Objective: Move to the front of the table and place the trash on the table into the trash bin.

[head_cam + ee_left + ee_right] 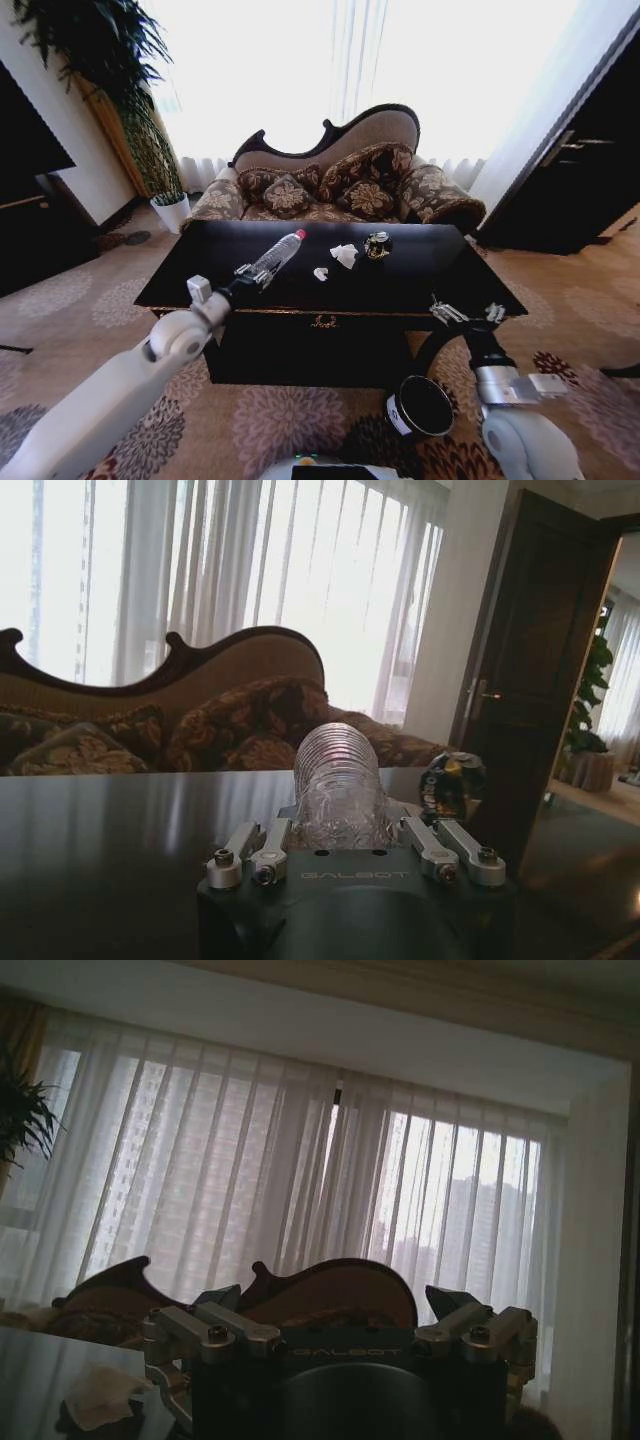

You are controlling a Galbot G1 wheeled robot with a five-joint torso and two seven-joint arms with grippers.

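**Left gripper closing on a bottle at the table**

Head view: the robot is standing at the front of the black table (420,262). The left arm is reaching in from 7 o'clock, its left gripper (252,272) sitting at the base of a clear plastic bottle (277,254) lying on the tabletop, red cap pointing toward 1 o'clock. Scraps of trash are lying at mid-table: a crumpled white tissue (345,255), a tiny white bit (320,273) at its 7 o'clock, and a dark shiny wrapper (377,246) just at its 3 o'clock. The right gripper (467,313) is hovering at the table's front edge, toward 4 o'clock, fingers spread open. The trash bin (419,405) is standing on the carpet below it, at 5 o'clock, tilted.

Left wrist view: the bottle (340,785) is lying between the gripper's fingers (262,848), which are pressing its ribbed sides. The wrapper (452,783) is sitting beyond, on the tabletop.

Right wrist view: the gripper's fingers (222,1326) are standing wide apart, holding nothing. The tissue (98,1394) is resting on the tabletop (25,1380).
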